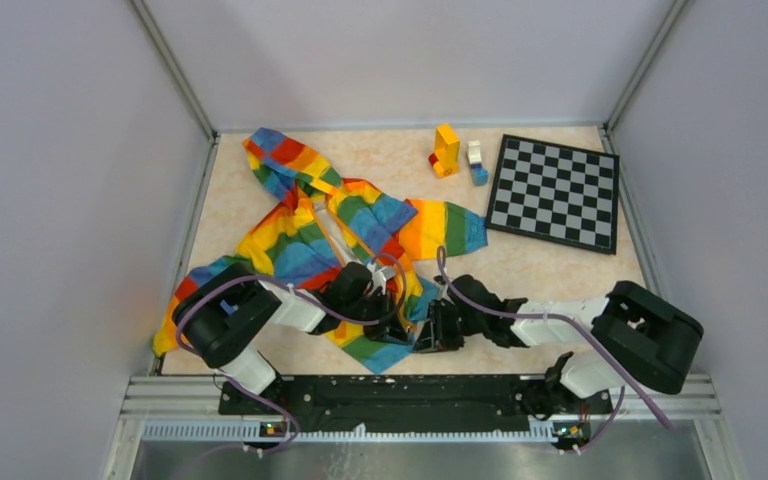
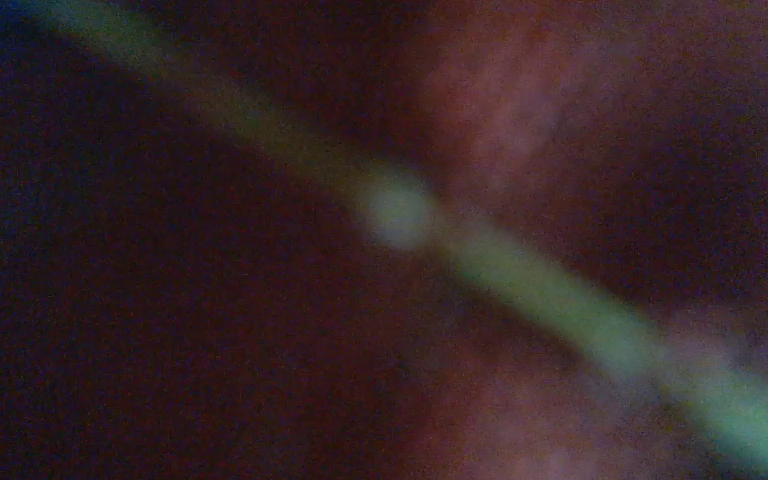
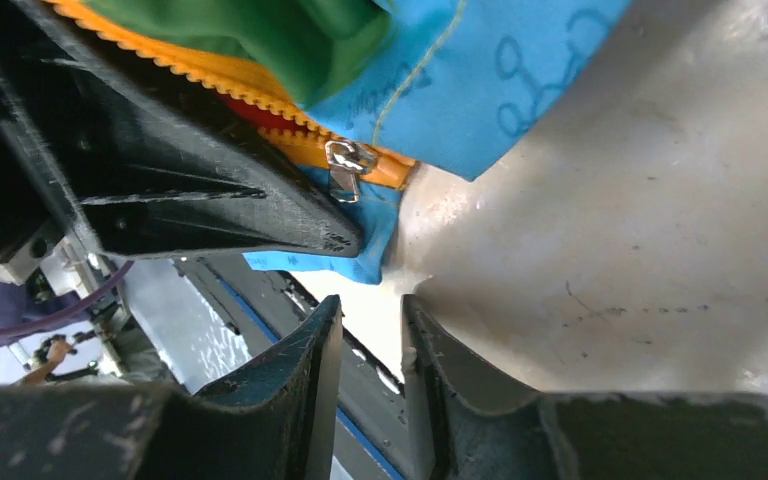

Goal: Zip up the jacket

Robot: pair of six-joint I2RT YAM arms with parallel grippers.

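Beige tabletop (image 1: 535, 275) — jacket (image 1: 300, 250) diag., hood (image 1: 276, 157) far-left

You find no text, label, brand or number that you can read in any of the three views. The closest thing is a faint dark looping print on the blue fabric of the jacket (image 3: 520, 70) in the right wrist view, and you cannot make letters out of it. The left wrist view is too blurred for you to read anything.
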